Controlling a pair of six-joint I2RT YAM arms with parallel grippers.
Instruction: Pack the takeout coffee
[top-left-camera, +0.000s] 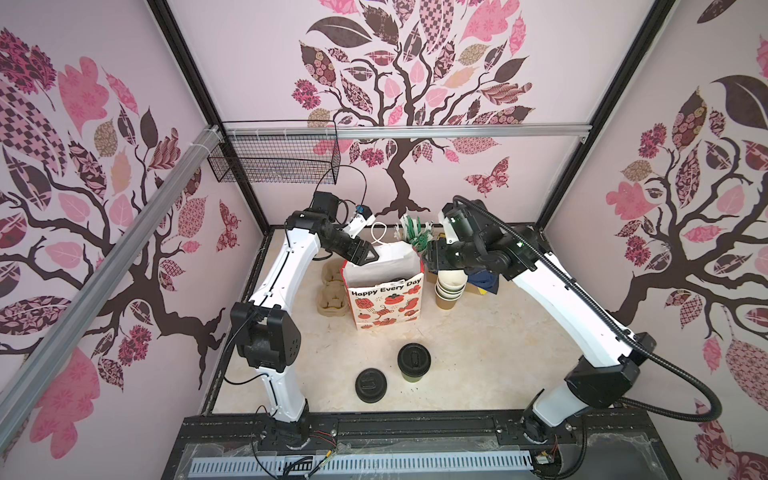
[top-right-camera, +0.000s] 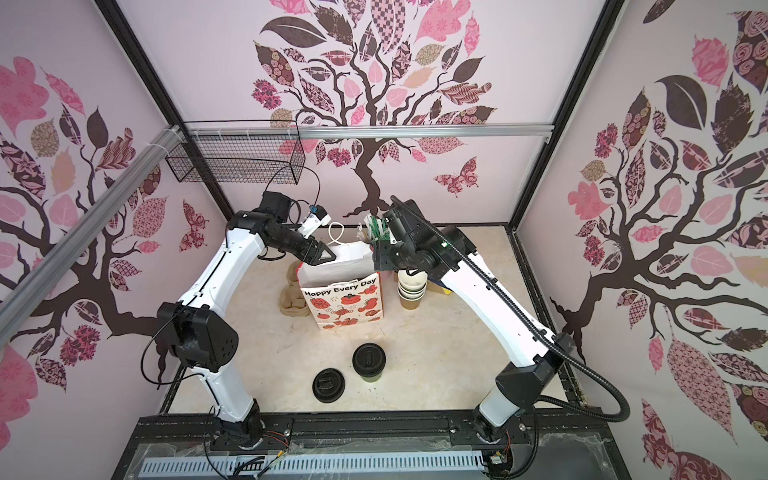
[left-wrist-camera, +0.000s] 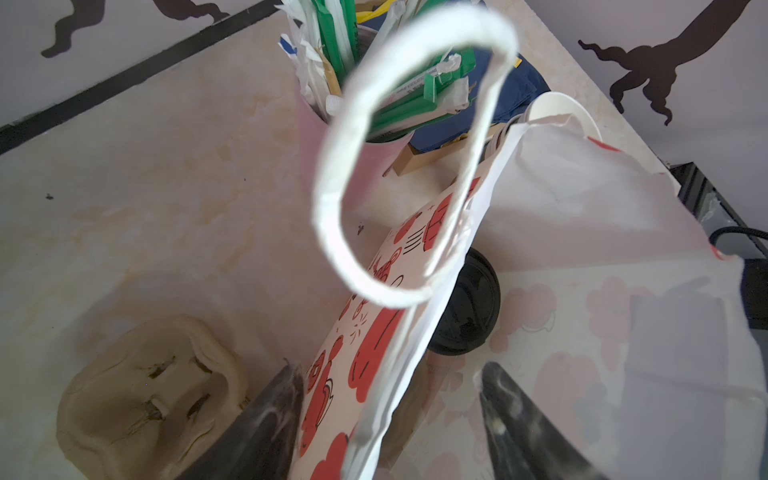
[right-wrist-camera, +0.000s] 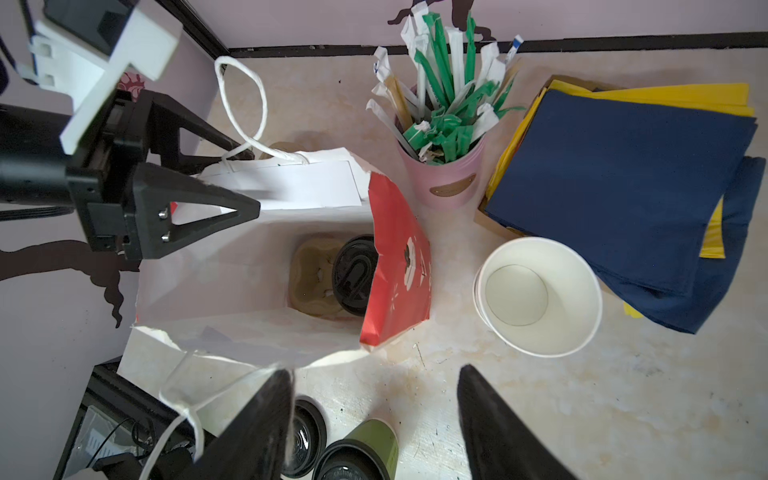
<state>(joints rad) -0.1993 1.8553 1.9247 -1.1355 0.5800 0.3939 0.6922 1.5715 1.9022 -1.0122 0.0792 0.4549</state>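
Your left claw (left-wrist-camera: 390, 372) is spread open at the back left rim of the paper bag (top-left-camera: 384, 307); one finger is outside the bag's wall and one is inside, and they are not squeezed shut on it; the bag's white handle (left-wrist-camera: 332, 208) loops up just past the fingers. Your right claw (right-wrist-camera: 374, 372) is spread open too, with nothing in it; it hangs by the bag's right rim, above the table (top-left-camera: 478, 353). The red-and-white bag stands upright at the back middle of the table with its mouth open; down inside, the first coffee cup (right-wrist-camera: 355, 274) sits in a beige carrier (right-wrist-camera: 307, 286) with its black lid on. The second coffee cup (top-left-camera: 412, 361) stands on the table in front of the bag, well apart from it, lid on; a loose black lid (top-left-camera: 371, 385) lies flat just beside it. A stack of spare carriers (top-left-camera: 332, 291) sits just left of the bag; a stack of empty cups (top-left-camera: 449, 286) stands just right of it; a pink straw holder (right-wrist-camera: 449, 183) and some blue and yellow napkins (right-wrist-camera: 623, 187) sit near those cups.
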